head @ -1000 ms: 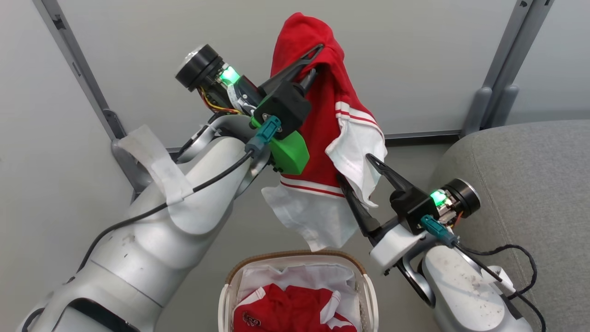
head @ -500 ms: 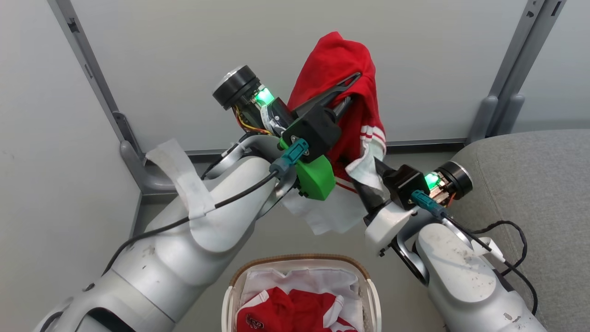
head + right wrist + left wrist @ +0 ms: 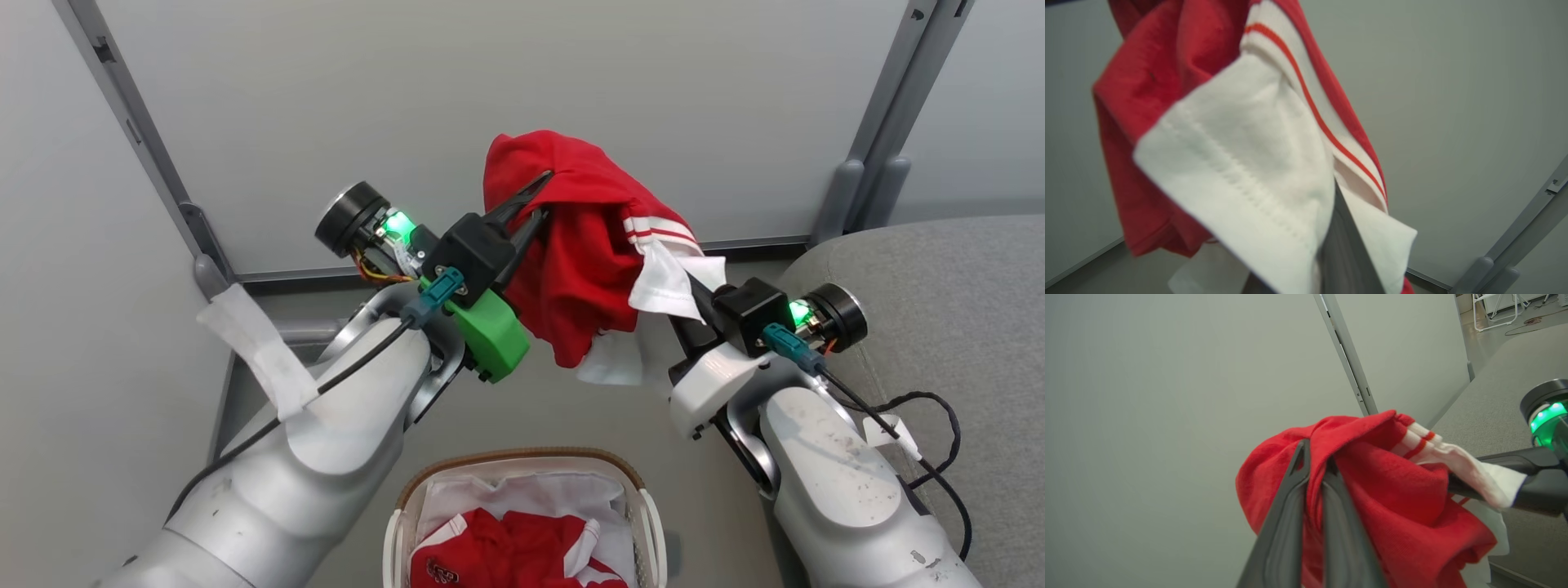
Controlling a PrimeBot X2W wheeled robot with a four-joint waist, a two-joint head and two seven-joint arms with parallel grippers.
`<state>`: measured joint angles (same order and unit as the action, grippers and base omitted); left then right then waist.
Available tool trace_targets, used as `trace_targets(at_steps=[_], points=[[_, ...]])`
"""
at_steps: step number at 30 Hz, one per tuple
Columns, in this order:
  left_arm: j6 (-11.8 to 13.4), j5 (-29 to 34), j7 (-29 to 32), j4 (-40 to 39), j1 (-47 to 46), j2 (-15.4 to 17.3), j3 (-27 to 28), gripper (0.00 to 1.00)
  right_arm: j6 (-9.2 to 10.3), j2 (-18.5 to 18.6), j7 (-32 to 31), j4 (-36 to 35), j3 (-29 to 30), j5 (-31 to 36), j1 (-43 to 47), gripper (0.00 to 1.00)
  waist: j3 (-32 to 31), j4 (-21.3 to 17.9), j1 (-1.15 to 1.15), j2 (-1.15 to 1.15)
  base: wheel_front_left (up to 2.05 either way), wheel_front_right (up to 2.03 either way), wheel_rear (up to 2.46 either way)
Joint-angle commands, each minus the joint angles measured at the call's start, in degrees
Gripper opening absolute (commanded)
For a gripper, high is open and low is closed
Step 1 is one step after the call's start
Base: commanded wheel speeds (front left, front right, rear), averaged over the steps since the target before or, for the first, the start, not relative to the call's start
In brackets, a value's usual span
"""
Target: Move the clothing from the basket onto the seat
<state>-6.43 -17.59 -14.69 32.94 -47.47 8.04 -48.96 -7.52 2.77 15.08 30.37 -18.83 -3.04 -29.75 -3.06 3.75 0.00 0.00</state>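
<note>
jersey [image 3: 588, 269] red, white striped sleeve, bunched; left hand [image 3: 545, 194] pinching it; right hand [image 3: 690, 290] grip unclear.

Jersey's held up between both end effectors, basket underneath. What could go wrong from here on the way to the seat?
1. The white sleeve drapes over the right end effector, hiding whether it is shut; if that grip is weak, the sleeve may slip off mid-swing.
2. The left end effector pinches only a fold of the jersey; the rest hangs loose and could fall back toward the basket rather than reach the seat.
</note>
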Motion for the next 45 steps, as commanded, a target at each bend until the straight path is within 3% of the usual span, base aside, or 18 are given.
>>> trace_targets(at_steps=[1, 9, 26, 36, 45], points=[[0.62, -0.81, -0.26, 0.19, 1.81, 0.25, 0.57, 1.00, 0.06, 0.22, 0.14, -0.43, 0.63, 0.44, 0.82, 0.00, 0.18, -0.31, 0.00, 0.00, 0.00, 0.00, 0.00], [2.39, -3.58, -0.50, -0.88, 11.30, 1.40, 4.90, 1.00, 0.06, 0.22, 0.14, -2.09, 6.10, 2.91, 0.52, 0.00, 0.71, -1.35, 0.00, 0.00, 0.00, 0.00, 0.00], [1.82, -1.86, -0.47, -5.20, 30.67, -0.74, 14.78, 1.00, 0.06, 0.21, 0.14, -4.06, 11.50, 6.81, 2.71, 0.00, 1.44, -2.84, 0.00, 0.00, 0.00, 0.00, 0.00], [0.37, 1.21, -0.48, -5.98, 33.00, -3.00, 17.56, 1.00, 0.06, 0.22, 0.14, -3.70, 12.38, 7.10, 2.87, 0.00, 1.82, -4.84, 0.00, 0.00, 0.00, 0.00, 0.00], [-0.56, 2.47, -0.48, -7.38, 33.48, -4.61, 18.13, 1.00, 0.06, 0.22, 0.14, -4.71, 14.74, 10.44, 2.63, 0.00, 3.11, -11.40, 0.00, 0.00, 0.00, 0.00, 0.00]])
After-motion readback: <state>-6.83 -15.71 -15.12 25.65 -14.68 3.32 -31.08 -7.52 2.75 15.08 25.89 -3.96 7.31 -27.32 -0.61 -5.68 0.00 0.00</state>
